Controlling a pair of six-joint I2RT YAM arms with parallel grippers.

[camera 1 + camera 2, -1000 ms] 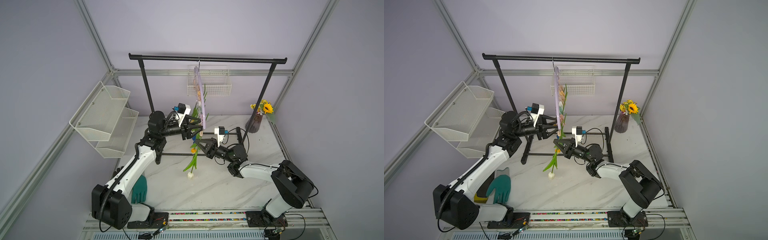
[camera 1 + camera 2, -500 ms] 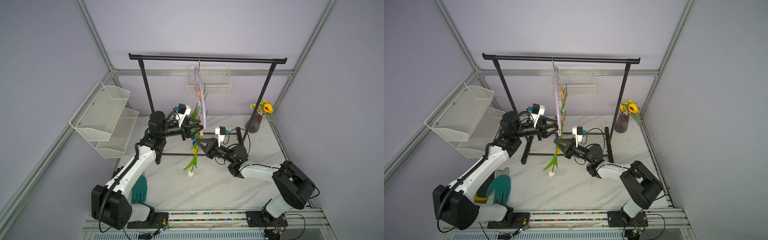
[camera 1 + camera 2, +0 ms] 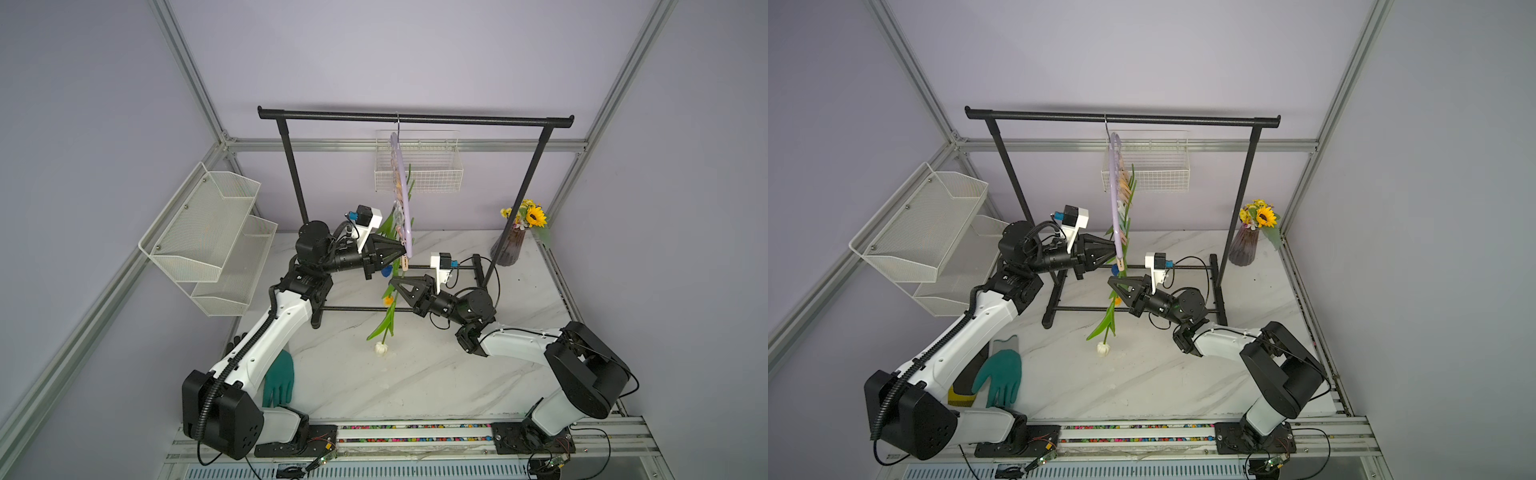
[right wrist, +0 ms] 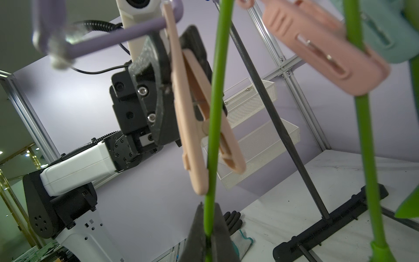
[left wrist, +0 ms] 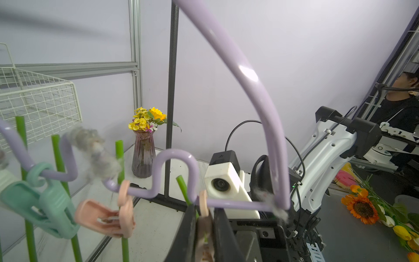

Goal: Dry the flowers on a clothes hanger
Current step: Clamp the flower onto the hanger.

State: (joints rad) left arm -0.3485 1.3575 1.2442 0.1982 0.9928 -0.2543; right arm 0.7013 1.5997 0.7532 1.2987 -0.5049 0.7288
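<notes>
The lilac clothes hanger (image 3: 401, 195) (image 3: 1113, 199) hangs by its hook from the rack bar. My left gripper (image 3: 402, 252) (image 5: 205, 217) is shut on the upper ends of the peach clothespin (image 5: 204, 223) (image 4: 188, 108) at its lower end, and the pin's mouth is spread. My right gripper (image 3: 393, 283) (image 4: 208, 217) is shut on a green stem (image 4: 214, 102) of one of the flowers, whose white head (image 3: 380, 348) (image 3: 1103, 348) hangs down. The stem crosses the pin's mouth; I cannot tell whether it lies inside. Other stems (image 5: 60, 156) hang pinned along the hanger.
The black garment rack (image 3: 415, 119) stands over the marble table (image 3: 436, 374). White wire baskets (image 3: 208, 232) hang on the left wall, with another basket (image 3: 432, 174) behind the hanger. A sunflower vase (image 3: 512, 247) stands back right. A green glove (image 3: 279, 378) lies front left.
My left gripper's jaws have closed onto the peach clothespin. My right gripper has stayed in place with the stem.
</notes>
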